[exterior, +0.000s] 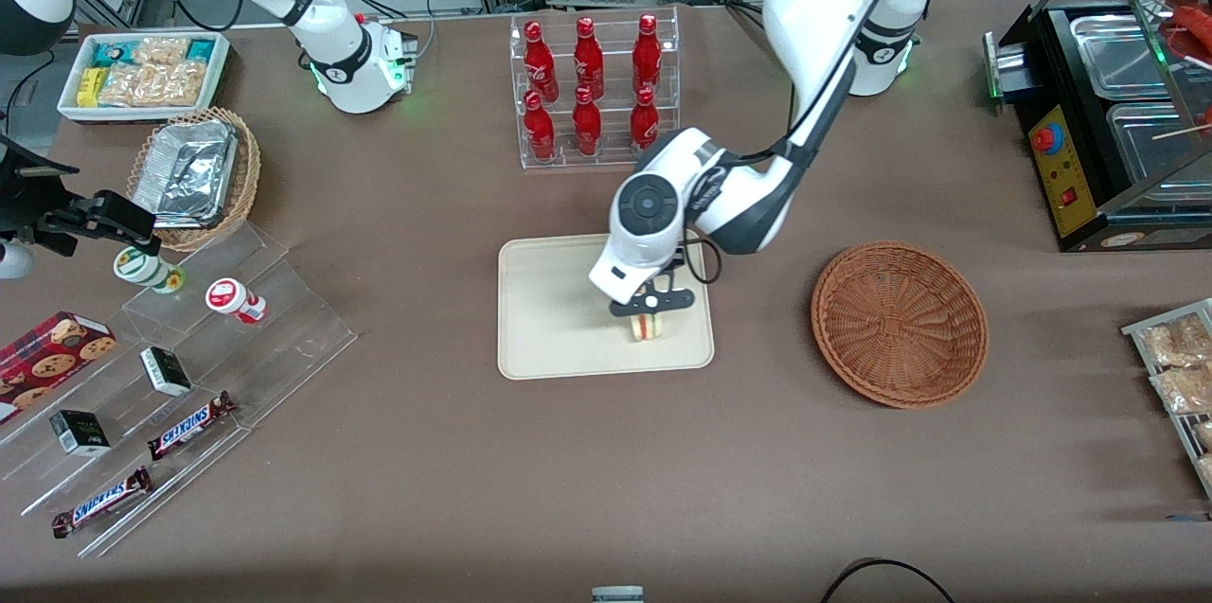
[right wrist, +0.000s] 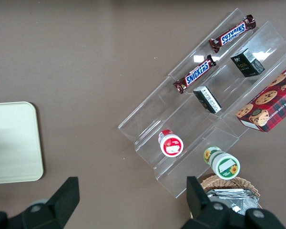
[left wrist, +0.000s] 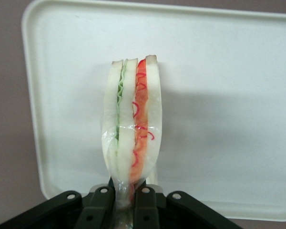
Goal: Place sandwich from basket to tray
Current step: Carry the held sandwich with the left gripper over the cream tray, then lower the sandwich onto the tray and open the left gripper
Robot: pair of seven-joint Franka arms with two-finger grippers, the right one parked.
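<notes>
Half the sandwich (left wrist: pixel 132 129) is hiding under the gripper (exterior: pixel 650 303), which is pinching it over the tray (exterior: pixel 549 319), a little toward the basket.

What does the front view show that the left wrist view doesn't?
Only the front view shows the empty basket, the rack of red bottles and where the gripper hangs: over the tray, a little toward the basket. Only the left wrist view shows the sandwich's red and green filling layers and clear wrap close up, with the jaws shut on its end. Both show the sandwich over the tray.
</notes>
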